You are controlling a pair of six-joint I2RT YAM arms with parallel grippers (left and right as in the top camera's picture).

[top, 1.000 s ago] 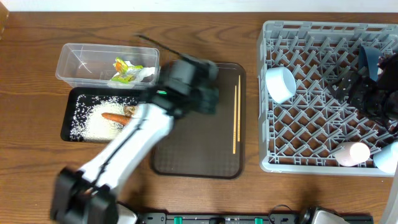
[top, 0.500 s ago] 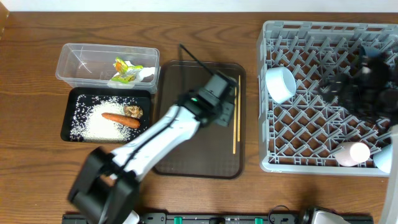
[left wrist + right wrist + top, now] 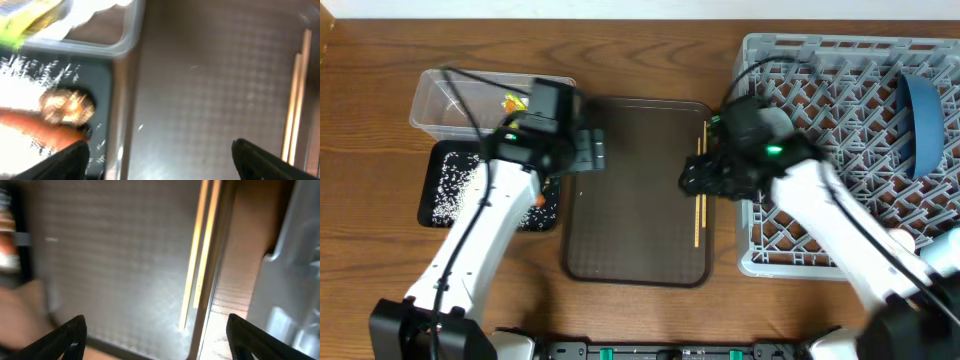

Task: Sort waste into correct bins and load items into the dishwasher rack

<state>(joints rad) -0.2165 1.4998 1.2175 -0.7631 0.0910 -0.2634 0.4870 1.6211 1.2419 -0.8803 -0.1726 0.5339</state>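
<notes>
The wooden chopsticks (image 3: 699, 215) lie along the right side of the brown serving tray (image 3: 635, 240). My right gripper (image 3: 692, 180) hovers open just above them; in the right wrist view the chopsticks (image 3: 197, 265) lie ahead of the open jaws (image 3: 160, 340). My left gripper (image 3: 590, 152) is open and empty over the tray's left edge (image 3: 210, 90). The left wrist view shows the yellow-green wrapper (image 3: 30, 20) and tissue (image 3: 95, 10) in the clear tub (image 3: 445, 100), and the brown lump (image 3: 67, 106), carrot (image 3: 35, 131) and rice (image 3: 20, 80) in the black tray (image 3: 445, 190). The blue dish (image 3: 918, 120) stands in the grey rack (image 3: 820, 60). The white bowl is hidden.
The rack's left wall (image 3: 295, 280) is close beside my right gripper. A cup (image 3: 945, 250) lies at the rack's front right corner. The wooden table (image 3: 380, 280) surrounds everything.
My left arm has pulled back from the chopsticks to the tray's left edge. My right arm has swung out of the rack to above the chopsticks.
</notes>
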